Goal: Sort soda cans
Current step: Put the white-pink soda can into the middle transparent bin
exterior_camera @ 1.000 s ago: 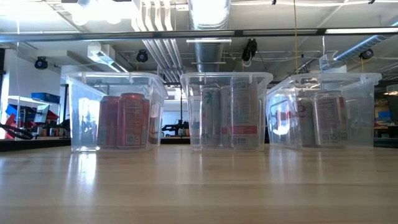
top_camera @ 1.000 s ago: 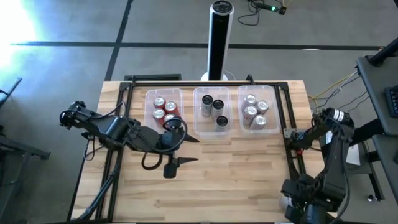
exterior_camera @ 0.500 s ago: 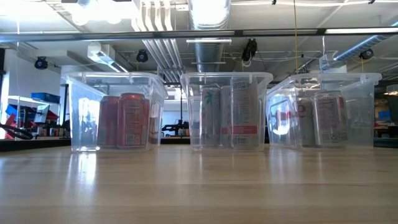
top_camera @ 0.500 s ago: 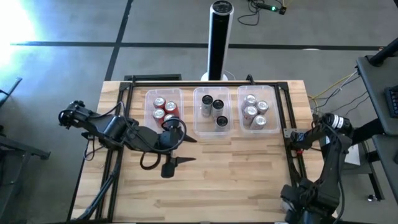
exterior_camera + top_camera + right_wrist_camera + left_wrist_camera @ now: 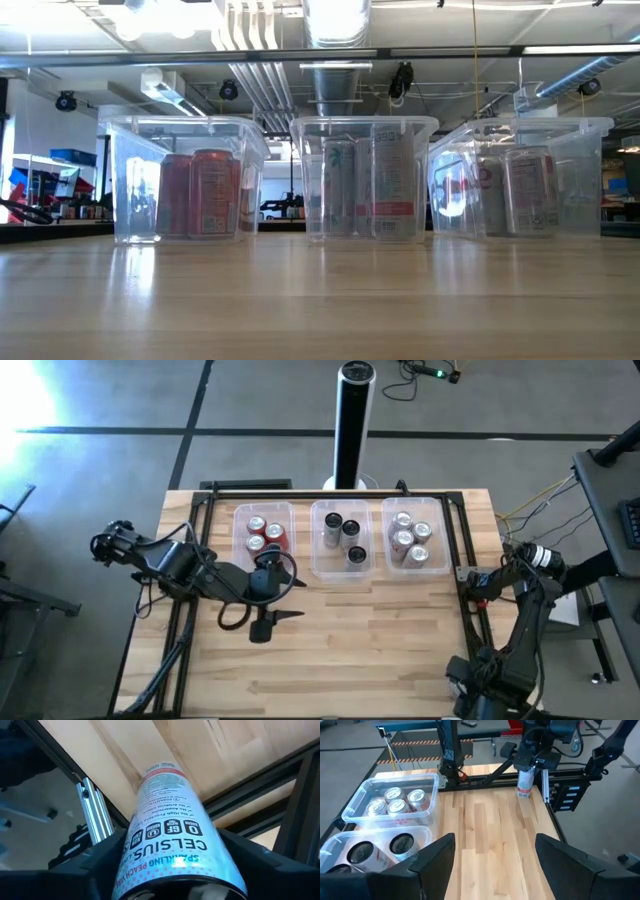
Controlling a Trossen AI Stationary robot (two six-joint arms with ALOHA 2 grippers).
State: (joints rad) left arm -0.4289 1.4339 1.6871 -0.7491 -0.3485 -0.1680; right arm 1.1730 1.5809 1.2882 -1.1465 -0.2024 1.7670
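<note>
My right gripper (image 5: 170, 870) pinches a silver-grey soda can (image 5: 167, 820) at the bench's (image 5: 380, 650) right edge | thin, smooth, dentable, I'd grip mid-body gently | left gripper (image 5: 492, 857) spread, empty, mid-bench.

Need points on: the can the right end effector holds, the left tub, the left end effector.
can (image 5: 167, 835): right wrist view, printed side of the body.
left tub (image 5: 262, 508): high view, far rim.
left end effector (image 5: 495, 851): left wrist view, open gap midway between the fingertips.
</note>
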